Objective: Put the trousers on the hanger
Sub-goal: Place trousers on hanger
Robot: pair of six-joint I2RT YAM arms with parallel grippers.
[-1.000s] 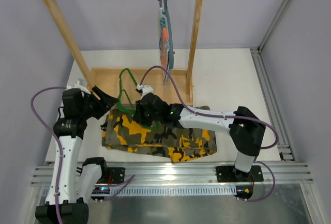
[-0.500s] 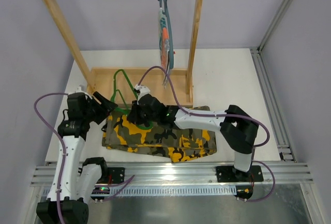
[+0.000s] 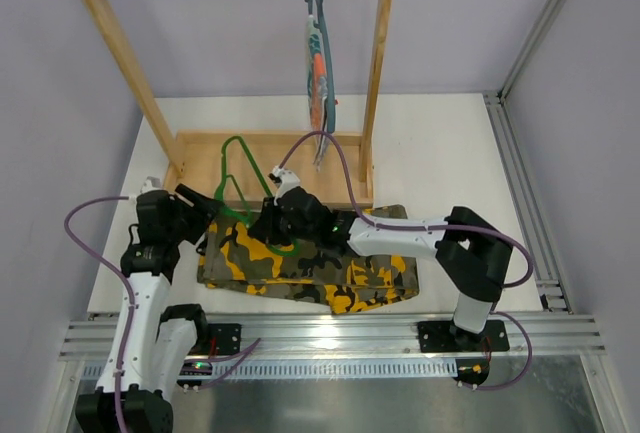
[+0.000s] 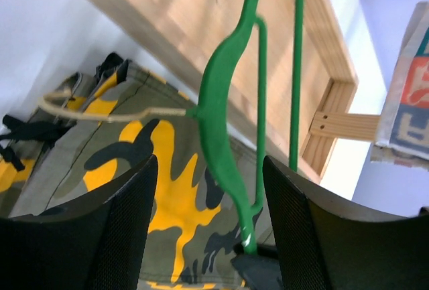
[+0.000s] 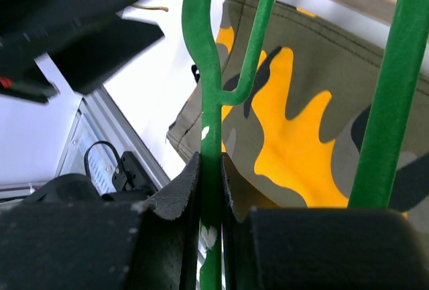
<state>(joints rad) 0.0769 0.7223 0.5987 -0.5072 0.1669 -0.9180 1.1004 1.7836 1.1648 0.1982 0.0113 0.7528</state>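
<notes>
Green hanger [image 5: 204, 49] in right gripper [image 5: 209, 169], left gripper [image 4: 209, 169] parted

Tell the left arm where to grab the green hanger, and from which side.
Best bet: the flat, widened strip of the hanger, above the spot where the right gripper is shut on it. Come in from the robot's left, straight ahead. That strip stands nearly upright, in line with the gap between the left gripper's open fingers, and clear of the trousers behind it.
</notes>
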